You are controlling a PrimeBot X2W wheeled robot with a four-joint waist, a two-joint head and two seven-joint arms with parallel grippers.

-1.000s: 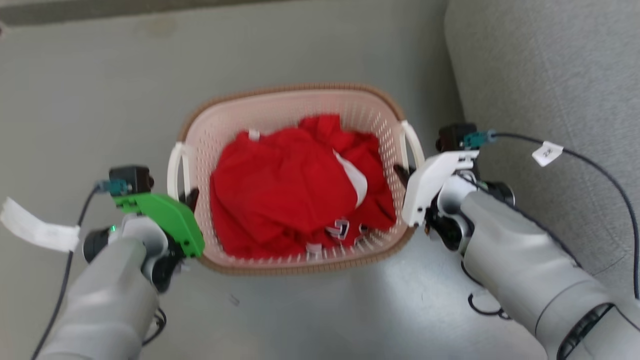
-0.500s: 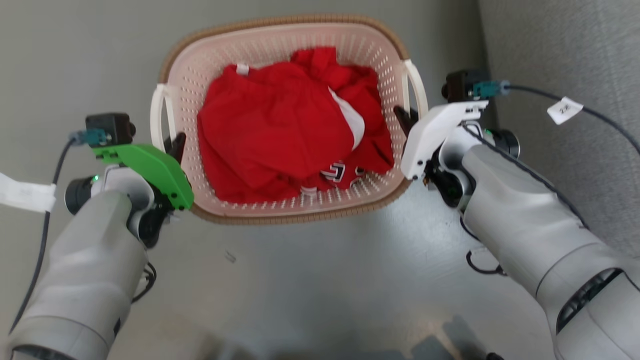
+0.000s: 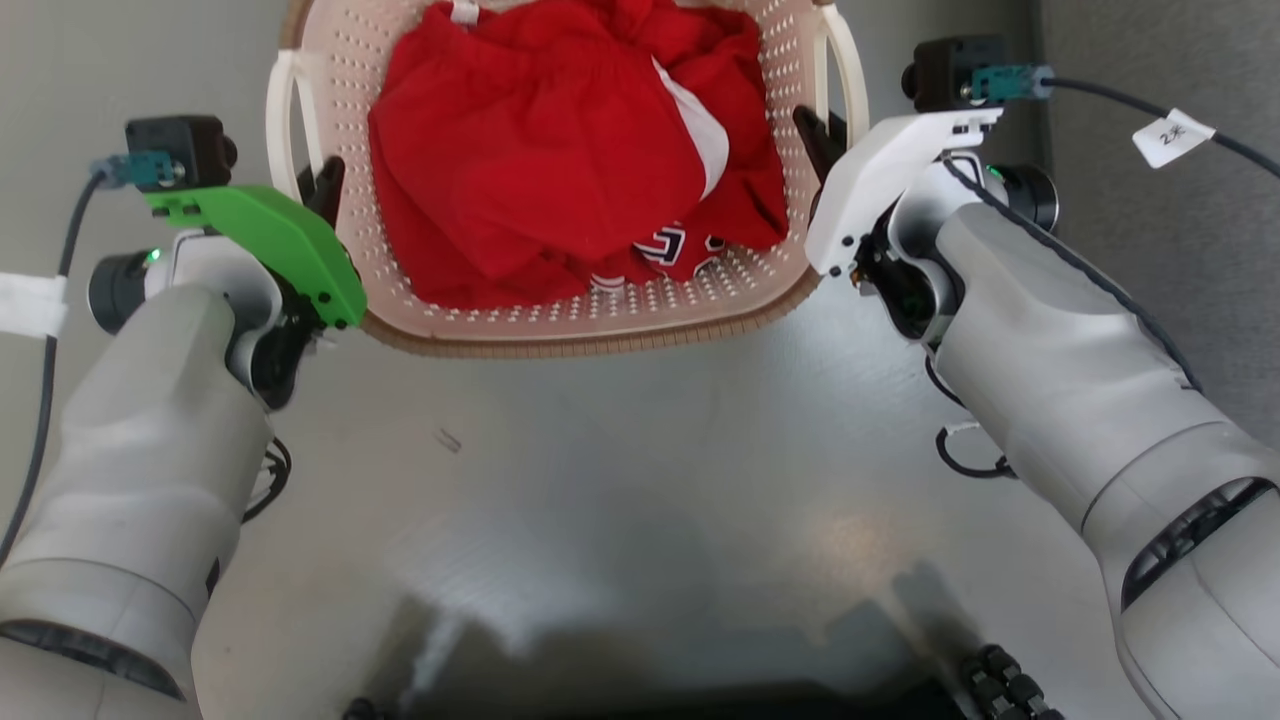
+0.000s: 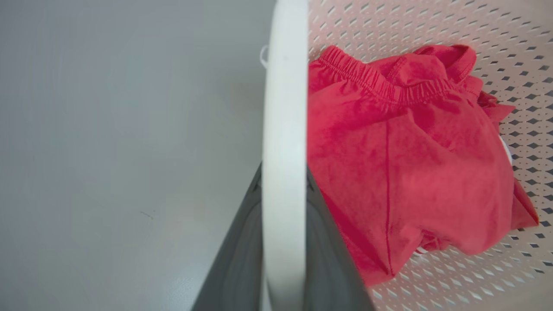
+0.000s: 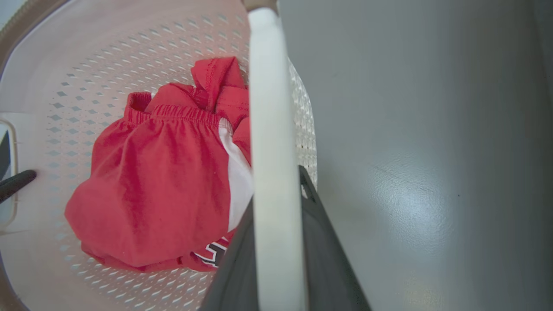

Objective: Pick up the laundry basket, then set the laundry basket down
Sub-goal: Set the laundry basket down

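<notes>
The laundry basket (image 3: 600,310), cream with perforated walls and a brown rim, sits at the top of the head view with its far end cut off. A crumpled red garment (image 3: 540,150) lies inside it. My left gripper (image 3: 322,188) is shut on the basket's left white loop handle (image 3: 280,120). On the opposite side, the right gripper (image 3: 815,135) is shut on the other loop handle (image 3: 848,75). In the left wrist view the handle (image 4: 283,108) runs between my dark fingers (image 4: 328,259). The right wrist view shows its handle (image 5: 270,129) clamped the same way by my fingers (image 5: 324,255).
Smooth grey floor (image 3: 640,480) lies under and in front of the basket, with a small dark mark (image 3: 448,440). Grey upholstered furniture (image 3: 1180,230) stands close on the right, beside my right arm. My dark base (image 3: 700,695) shows at the bottom edge.
The whole head picture has shifted, so the camera moved. The basket and both grippers now sit higher and look larger. Both grippers have stayed shut on the handles.
</notes>
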